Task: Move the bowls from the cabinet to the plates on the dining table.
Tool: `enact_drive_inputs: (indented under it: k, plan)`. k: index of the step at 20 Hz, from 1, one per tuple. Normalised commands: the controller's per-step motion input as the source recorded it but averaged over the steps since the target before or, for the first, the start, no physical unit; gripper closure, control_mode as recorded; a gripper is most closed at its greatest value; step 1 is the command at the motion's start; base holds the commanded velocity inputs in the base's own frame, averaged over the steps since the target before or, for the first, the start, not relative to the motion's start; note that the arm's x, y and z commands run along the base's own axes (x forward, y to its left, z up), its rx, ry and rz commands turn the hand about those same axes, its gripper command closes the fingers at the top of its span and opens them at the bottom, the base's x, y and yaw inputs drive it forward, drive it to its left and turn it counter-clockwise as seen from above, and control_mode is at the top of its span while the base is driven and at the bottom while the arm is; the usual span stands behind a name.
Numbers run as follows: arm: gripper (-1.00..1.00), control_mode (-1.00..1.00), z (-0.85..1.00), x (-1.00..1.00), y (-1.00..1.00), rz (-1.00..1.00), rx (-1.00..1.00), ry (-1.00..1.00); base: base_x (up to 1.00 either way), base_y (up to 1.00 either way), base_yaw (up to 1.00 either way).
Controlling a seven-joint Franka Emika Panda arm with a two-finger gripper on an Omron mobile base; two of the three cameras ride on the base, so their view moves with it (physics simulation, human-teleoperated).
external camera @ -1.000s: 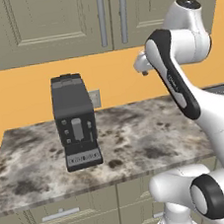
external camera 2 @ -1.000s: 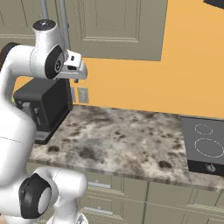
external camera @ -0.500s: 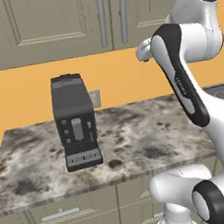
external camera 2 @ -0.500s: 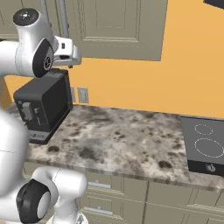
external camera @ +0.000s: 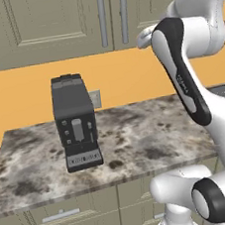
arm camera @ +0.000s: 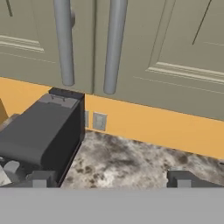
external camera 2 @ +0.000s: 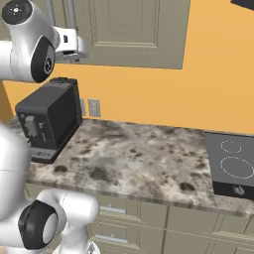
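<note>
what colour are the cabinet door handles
Silver-grey; the handles show best in the hand view.

The white arm (external camera 2: 25, 44) rises at the left side, and its upper part reaches toward the cabinet (external camera 2: 129, 32), which has grey-beige panelled doors. Two long silver bar handles (external camera 2: 71, 15) hang vertical on the doors, just behind the end of the arm. The doors are closed. Under the cabinet there is an orange wall with a wall socket (external camera 2: 93, 107). A black coffee machine (external camera 2: 49, 119) stands at the left end of the bench (external camera 2: 149, 163), which has a speckled stone top. At the right end a black cooktop (external camera 2: 233, 166) with round rings is set in the top. Drawers (external camera 2: 129, 213) with short handles are below the bench.
</note>
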Motion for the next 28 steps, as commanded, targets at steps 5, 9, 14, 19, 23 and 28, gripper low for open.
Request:
enact_drive_inputs:
  k: [5, 9, 14, 19, 23, 28]
  plan:
    - [-1.00, -1.00, 0.25, 0.21, 0.07, 0.00, 0.00, -0.04, 0.00, 0.00, 0.00]
    - [-1.00, -1.00, 0.35, 0.26, 0.13, 0.00, 0.00, -0.06, 0.00, 0.00, 0.00]
    - [-1.00, -1.00, 0.40, 0.24, 0.12, 0.00, 0.00, -0.06, 0.00, 0.00, 0.00]
    - [-1.00, -1.00, 0.24, 0.17, 0.07, 0.00, 0.00, -0.12, 0.00, 0.00, 0.00]
    - [-1.00, -1.00, 0.05, 0.20, 0.00, 0.00, -0.01, -0.15, 0.00, 0.00, 0.00]
    - [-1.00, -1.00, 0.00, 0.39, 0.00, 0.00, 0.00, -0.06, 0.00, 0.00, 0.00]
